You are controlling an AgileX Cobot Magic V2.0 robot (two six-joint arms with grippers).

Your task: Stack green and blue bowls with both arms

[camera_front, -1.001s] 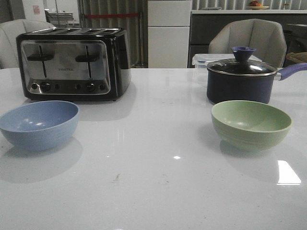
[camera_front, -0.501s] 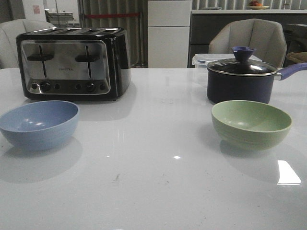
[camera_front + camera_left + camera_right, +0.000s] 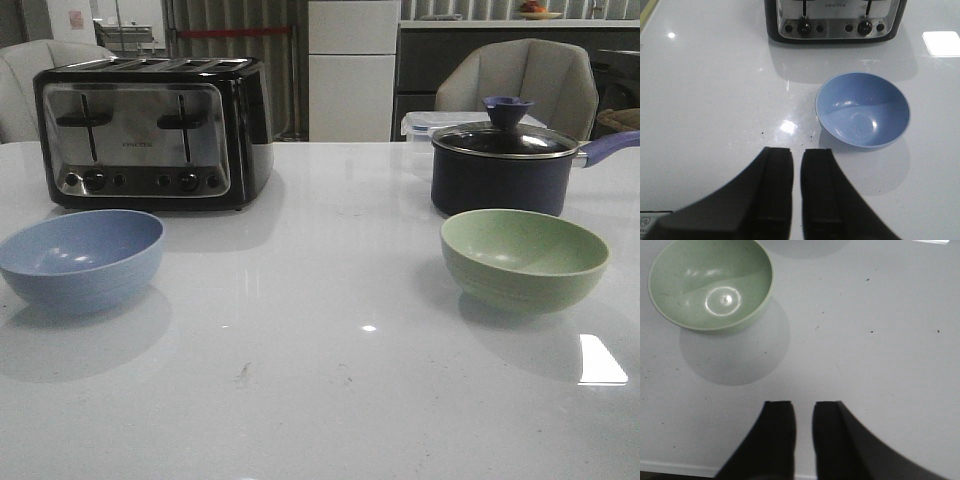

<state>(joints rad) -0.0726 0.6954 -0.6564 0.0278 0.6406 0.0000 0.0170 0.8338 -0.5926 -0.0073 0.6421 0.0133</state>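
A broad bare stretch of glossy white table [image 3: 320,350] fills the centre and bottom of the front view. Upper left, a black-and-chrome four-slot toaster [image 3: 150,132] blocks; upper right, a dark navy lidded saucepan [image 3: 505,165].
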